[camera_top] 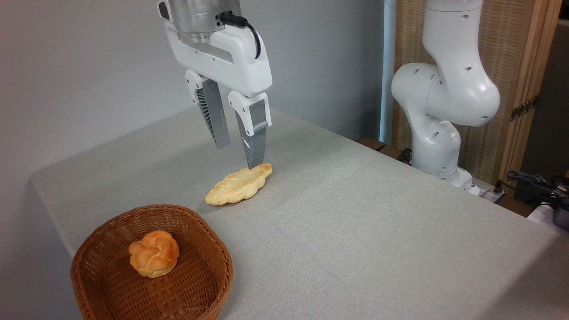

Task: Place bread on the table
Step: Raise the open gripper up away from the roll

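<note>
On the table (355, 222), bread (238, 185) lies flat, long axis running lower-left to upper-right; jaws apart.

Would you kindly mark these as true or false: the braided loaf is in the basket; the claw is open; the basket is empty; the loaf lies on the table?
1. The braided loaf is in the wicker basket. False: it lies outside it.
2. The claw is open. True.
3. The basket is empty. False: a knotted bun sits in it.
4. The loaf lies on the table. True.
</note>
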Controlling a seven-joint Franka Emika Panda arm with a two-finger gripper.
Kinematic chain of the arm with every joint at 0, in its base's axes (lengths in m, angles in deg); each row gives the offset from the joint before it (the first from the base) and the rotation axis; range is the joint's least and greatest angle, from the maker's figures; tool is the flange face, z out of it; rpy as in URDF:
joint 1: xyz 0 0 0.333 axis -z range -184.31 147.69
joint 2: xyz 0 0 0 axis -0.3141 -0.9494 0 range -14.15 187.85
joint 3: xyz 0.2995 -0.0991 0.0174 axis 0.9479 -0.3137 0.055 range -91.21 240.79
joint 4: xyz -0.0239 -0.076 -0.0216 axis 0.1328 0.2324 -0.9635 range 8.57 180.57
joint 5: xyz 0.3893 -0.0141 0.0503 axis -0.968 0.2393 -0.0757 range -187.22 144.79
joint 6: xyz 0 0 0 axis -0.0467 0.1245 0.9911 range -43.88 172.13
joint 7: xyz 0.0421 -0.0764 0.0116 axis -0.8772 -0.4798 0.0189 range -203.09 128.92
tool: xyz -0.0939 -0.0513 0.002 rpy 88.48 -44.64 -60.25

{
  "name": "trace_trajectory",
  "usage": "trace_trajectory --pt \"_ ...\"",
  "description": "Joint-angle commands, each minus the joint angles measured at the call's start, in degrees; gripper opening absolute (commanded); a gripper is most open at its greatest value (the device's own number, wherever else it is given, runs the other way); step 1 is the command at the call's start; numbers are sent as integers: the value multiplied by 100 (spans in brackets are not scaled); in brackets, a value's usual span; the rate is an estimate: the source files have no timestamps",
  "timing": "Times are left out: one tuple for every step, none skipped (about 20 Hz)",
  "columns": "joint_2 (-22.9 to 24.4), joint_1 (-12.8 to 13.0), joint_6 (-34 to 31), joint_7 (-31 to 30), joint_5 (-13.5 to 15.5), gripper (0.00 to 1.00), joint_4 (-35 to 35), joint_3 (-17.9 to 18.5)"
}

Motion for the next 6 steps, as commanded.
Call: trace_trajectory --pt "-113 -1 -202 30 -4 100 -206 7" --pt "-113 -1 -220 30 -4 100 -215 7" --pt "-113 -1 -220 47 -4 100 -215 7" --pt "-113 -1 -211 65 -4 100 -215 7" --pt "-113 -1 -202 74 -4 100 -215 7" --pt "-113 -1 -176 65 -12 100 -206 7"
